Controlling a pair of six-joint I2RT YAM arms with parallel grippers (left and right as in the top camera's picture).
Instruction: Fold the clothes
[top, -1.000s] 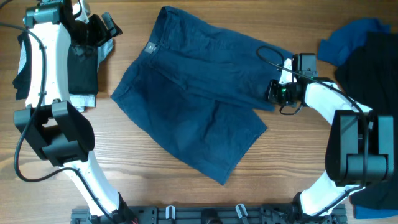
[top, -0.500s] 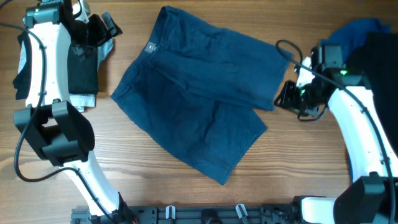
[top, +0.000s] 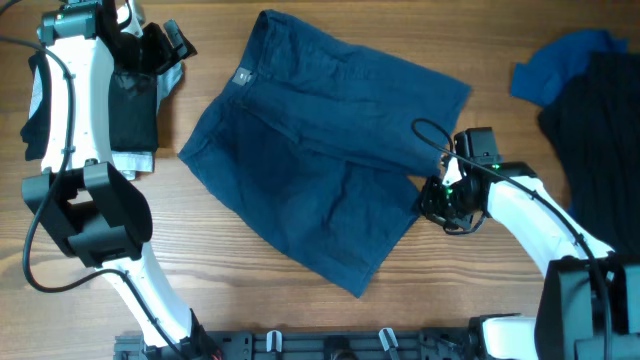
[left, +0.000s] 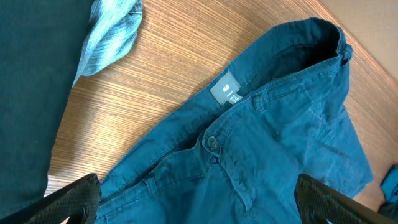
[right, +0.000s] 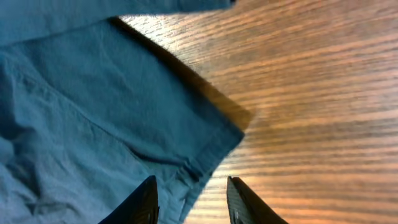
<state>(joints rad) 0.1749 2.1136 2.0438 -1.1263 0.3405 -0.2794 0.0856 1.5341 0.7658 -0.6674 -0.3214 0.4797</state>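
Dark blue shorts (top: 320, 170) lie spread flat mid-table, waistband toward the upper left, legs toward the right. In the left wrist view the waistband, button (left: 212, 142) and grey label (left: 227, 90) show. My left gripper (top: 172, 45) hovers beyond the waistband, wide open (left: 199, 211), with nothing between its fingers. My right gripper (top: 432, 200) sits low at the hem corner of the nearer leg. In the right wrist view it stands partly open (right: 193, 205). The hem edge (right: 211, 155) lies in the gap between the fingers, not pinched.
A stack of black and pale clothes (top: 130, 110) lies under the left arm, and a striped grey cloth (left: 112, 31) shows beside it. A brighter blue garment (top: 560, 65) and a black one (top: 600, 130) lie at the right edge. Bare wood (right: 311, 93) lies right of the hem.
My right gripper left the upper leg's hem, swung out right, then came back lower to the nearer leg's hem corner, its jaws parting. Left arm and shorts have not moved.
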